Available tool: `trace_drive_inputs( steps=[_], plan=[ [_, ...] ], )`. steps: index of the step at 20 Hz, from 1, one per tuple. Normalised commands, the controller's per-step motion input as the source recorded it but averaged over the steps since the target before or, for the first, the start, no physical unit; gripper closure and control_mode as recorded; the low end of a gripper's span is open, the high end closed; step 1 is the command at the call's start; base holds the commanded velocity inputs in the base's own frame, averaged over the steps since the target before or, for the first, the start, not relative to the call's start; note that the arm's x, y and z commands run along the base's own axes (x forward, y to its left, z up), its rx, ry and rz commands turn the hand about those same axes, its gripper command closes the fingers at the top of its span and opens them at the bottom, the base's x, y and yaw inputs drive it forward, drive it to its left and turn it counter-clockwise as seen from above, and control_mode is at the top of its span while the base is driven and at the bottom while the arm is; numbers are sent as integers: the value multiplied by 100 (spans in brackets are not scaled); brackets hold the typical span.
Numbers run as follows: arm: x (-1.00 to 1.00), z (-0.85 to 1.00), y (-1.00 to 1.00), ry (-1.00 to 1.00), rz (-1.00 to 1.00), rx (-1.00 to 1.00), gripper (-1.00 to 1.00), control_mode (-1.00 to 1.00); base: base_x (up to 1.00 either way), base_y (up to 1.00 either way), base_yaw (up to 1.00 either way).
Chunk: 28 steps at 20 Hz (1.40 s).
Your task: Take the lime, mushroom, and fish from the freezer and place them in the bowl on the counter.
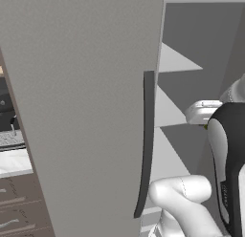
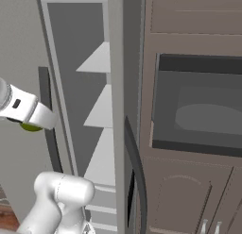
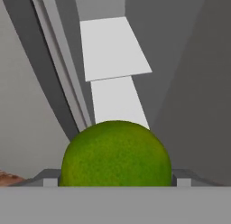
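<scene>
The lime (image 3: 116,154) sits right against the hand camera, low at 6 o'clock in that view, its round green body bulging between the two short grey stubs at the tool's (image 3: 115,180) base. The jaws stand wide — wide enough for a round fruit — and the lime fills the space between them, so I judge it gripped rather than merely near; the fingertips themselves are hidden behind it.

In the right base view a sliver of green shows under the white wrist at 9 o'clock, in front of the freezer (image 2: 75,110), whose door (image 1: 91,112) stands swung open with its dark handle (image 1: 147,140) running down the edge. Pale shelves (image 3: 113,49) step back inside the cavity, beyond the lime toward 12 o'clock in the hand view. The fruit hangs in open air at the freezer's mouth, touching no shelf.

A wide, centred grip suits a round thing that could roll or squirt out sideways. The open door blocks the left — only a strip of kitchen counter (image 1: 14,159) shows past it at 9 o'clock in the left base view — so the carry must clear that door edge. The mushroom, fish and bowl I cannot place from here.
</scene>
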Motion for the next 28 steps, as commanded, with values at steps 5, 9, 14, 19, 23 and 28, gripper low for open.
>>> trace_drive_inputs(
  steps=[5,9,14,19,23,28],
  plan=[
    [0,-15,-12,0,0,4,100,-100,0,0,0],
    [0,-19,0,0,0,0,100,-100,0,0,0],
    [0,-10,0,0,0,0,100,-100,0,0,0],
    [-1,-7,1,0,0,0,100,100,-23,23,0],
    [0,0,0,0,0,0,100,100,-67,86,0],
    [0,0,0,0,0,0,100,100,-50,100,2]
  ],
)
